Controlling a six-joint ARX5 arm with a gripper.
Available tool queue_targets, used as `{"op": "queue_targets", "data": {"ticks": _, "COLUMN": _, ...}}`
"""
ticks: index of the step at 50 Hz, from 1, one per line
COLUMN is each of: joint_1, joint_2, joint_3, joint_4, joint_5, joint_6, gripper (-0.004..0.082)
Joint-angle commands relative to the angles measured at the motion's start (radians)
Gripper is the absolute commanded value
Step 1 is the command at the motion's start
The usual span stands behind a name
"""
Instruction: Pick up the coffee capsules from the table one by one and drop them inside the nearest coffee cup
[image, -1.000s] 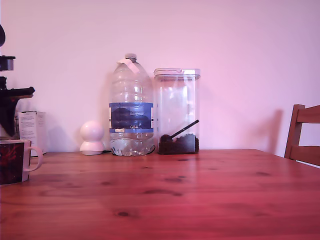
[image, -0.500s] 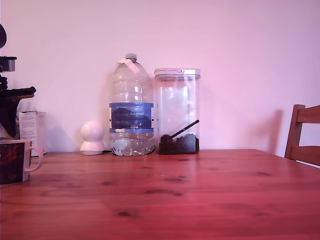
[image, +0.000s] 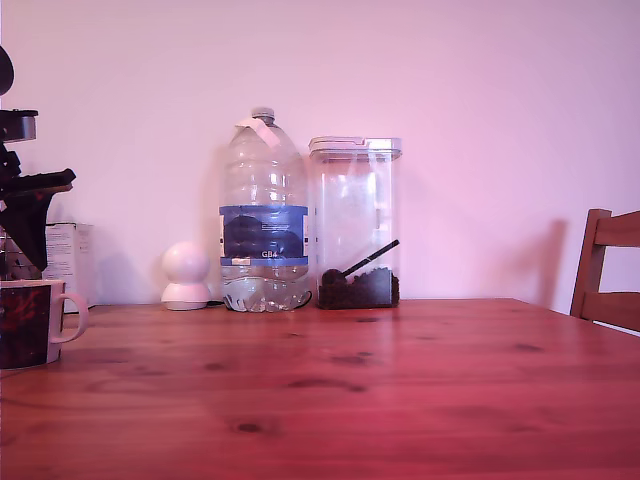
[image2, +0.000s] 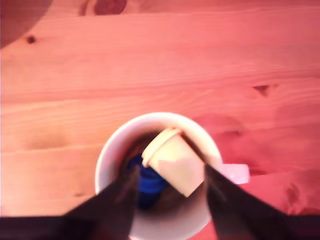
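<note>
In the wrist view a cream coffee capsule (image2: 172, 160) lies tilted inside the coffee cup, below my two dark fingers (image2: 225, 200). My gripper (image2: 167, 172) is open. Something blue (image2: 147, 180) lies inside the cup. In the exterior view the gripper (image: 25, 225) hangs just above the dark patterned cup (image: 30, 325) at the exterior view's far left edge of the table (image: 350, 390). No other capsule shows on the table.
Along the wall stand a white box (image: 68, 260), a small white round device (image: 186, 275), a large clear water bottle (image: 262, 215) and a tall clear canister (image: 354, 220) with dark contents and a scoop. A wooden chair back (image: 608, 268) is at the exterior view's right.
The arm over the cup has shifted slightly up and toward the exterior view's right. The cup and everything else stay in place.
</note>
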Motion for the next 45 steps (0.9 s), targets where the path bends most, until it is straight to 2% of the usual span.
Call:
{"op": "queue_targets", "data": {"ticks": 1, "joint_1": -0.007, "joint_2": -0.018, "joint_3": -0.007, "joint_4": 0.014, "joint_5": 0.007, "joint_6": 0.016, "gripper": -0.0022}}
{"op": "queue_targets", "data": {"ticks": 11, "joint_1": -0.029, "joint_2": -0.101, "joint_3": -0.011, "joint_4": 0.042, "joint_5": 0.007, "joint_6": 0.029, "gripper": -0.0024}}
{"op": "queue_targets", "data": {"ticks": 23, "joint_1": -0.038, "joint_2": -0.28, "joint_3": -0.097, "joint_4": 0.14, "joint_5": 0.006, "joint_6": 0.034, "gripper": -0.0024}}
{"op": "queue_targets", "data": {"ticks": 33, "joint_1": -0.038, "joint_2": -0.452, "joint_3": -0.273, "joint_4": 0.291, "joint_5": 0.008, "joint_6": 0.034, "gripper": -0.0024}}
{"op": "queue_targets", "data": {"ticks": 45, "joint_1": -0.049, "joint_2": -0.639, "joint_3": -0.531, "joint_4": 0.494, "joint_5": 0.034, "joint_6": 0.034, "gripper": -0.0024}}
